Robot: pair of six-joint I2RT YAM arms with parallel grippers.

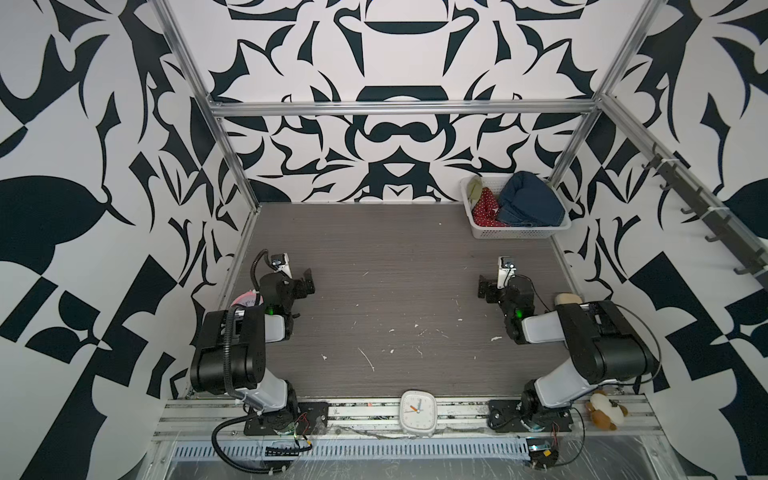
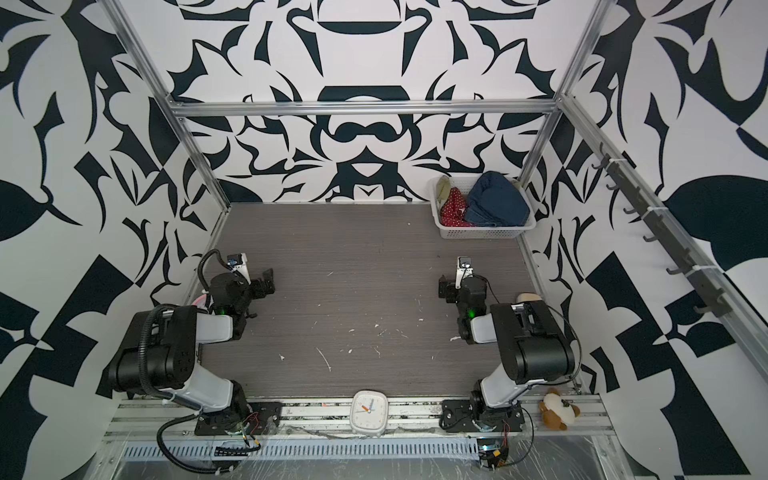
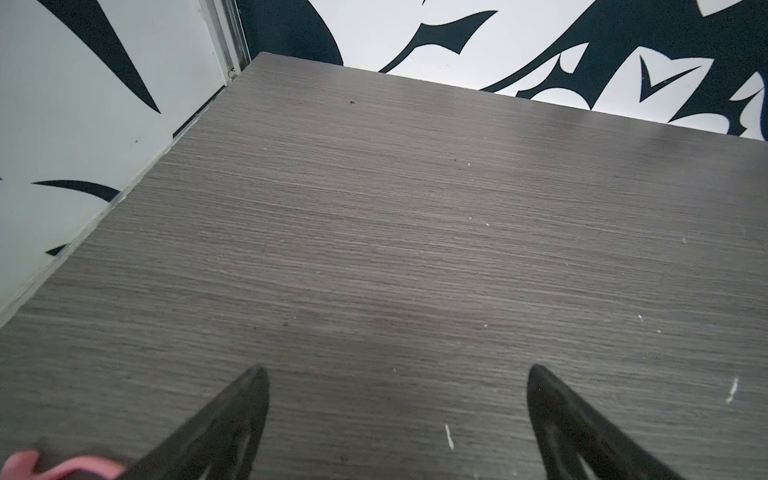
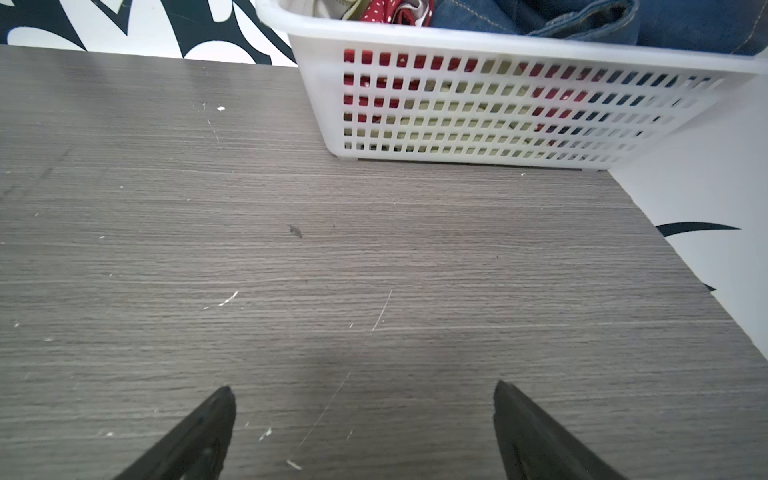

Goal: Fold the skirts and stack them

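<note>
In both top views, 3 skirts lie bundled in a white perforated basket (image 1: 515,232) at the far right corner of a grey wood-grain bench (image 1: 395,257). A dark blue denim skirt (image 1: 528,199) is piled highest on the right, a red polka-dot skirt (image 1: 486,212) lies to its left, and an olive-green skirt (image 1: 473,189) shows only as a scrap at the far left end. No skirt is out yet, so the step in hand is judged to be the first pick. It would go best with the right arm, which is nearer the basket. That arm should pinch a free edge of the denim on top and lift it straight up past the rim, so that the red skirt and the light basket do not drag along, then lay it flat on the bare middle of the bench. Both arms sit folded at the near corners, elbows raised. The left fingers (image 1: 307,277) point ahead toward the far wall, and so do the right fingers (image 1: 483,286), well apart from the basket. In the left wrist view, the 2 left fingers (image 3: 232,428) stand wide apart over bare bench, holding nothing. In the right wrist view, the 2 right fingers (image 4: 208,432) are also spread wide and empty. The basket stands ahead of them, with red, green and blue cloth showing through its holes.
</note>
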